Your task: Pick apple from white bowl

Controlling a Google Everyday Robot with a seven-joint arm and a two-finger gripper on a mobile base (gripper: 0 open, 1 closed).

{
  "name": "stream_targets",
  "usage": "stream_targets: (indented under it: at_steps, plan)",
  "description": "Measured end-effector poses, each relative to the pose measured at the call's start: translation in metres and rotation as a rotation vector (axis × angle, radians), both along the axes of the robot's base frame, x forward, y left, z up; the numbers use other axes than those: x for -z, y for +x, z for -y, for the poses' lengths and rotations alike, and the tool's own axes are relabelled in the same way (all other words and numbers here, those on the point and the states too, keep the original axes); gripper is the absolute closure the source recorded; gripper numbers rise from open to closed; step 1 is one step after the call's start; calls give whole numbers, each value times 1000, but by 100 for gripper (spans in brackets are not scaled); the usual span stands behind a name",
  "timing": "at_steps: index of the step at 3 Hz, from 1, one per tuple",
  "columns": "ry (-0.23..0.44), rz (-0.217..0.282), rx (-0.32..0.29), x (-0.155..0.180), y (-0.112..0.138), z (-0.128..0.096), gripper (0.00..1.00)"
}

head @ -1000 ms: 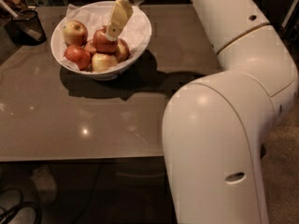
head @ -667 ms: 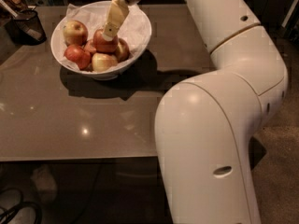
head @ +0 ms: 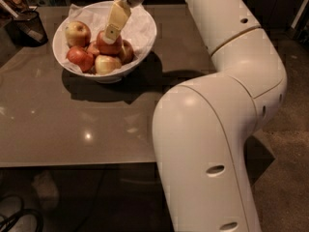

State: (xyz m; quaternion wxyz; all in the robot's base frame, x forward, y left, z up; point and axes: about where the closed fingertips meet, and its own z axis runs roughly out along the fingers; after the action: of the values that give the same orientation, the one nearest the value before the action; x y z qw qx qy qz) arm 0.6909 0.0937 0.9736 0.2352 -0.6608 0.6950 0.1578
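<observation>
The white bowl (head: 145, 33) stands at the back left of the table, lined with white paper and holding several apples. A red apple (head: 109, 46) sits on top at the middle of the pile. My gripper (head: 112, 33) reaches down into the bowl from above and its tip rests against the top of this red apple. A darker red apple (head: 127, 52) lies just to its right. A yellow apple with a red blush (head: 77, 33) lies at the left, an orange-red apple (head: 79, 57) at the front left, and a pale one (head: 106, 64) at the front.
A small dark mesh basket (head: 29, 25) with utensils stands at the table's back left corner. My large white arm (head: 217, 129) fills the right foreground and hides the table's right side. The table's front edge (head: 72, 163) runs across the lower left, with cables on the floor below.
The arm's big elbow has swung a little to the left in view. The gripper stays at the top red apple in the bowl. The apples have not moved.
</observation>
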Motion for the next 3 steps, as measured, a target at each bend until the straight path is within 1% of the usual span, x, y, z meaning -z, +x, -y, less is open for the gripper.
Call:
stream_targets:
  at_steps: [3]
  plan:
    - [-2,-60,8,21,5,-5,19]
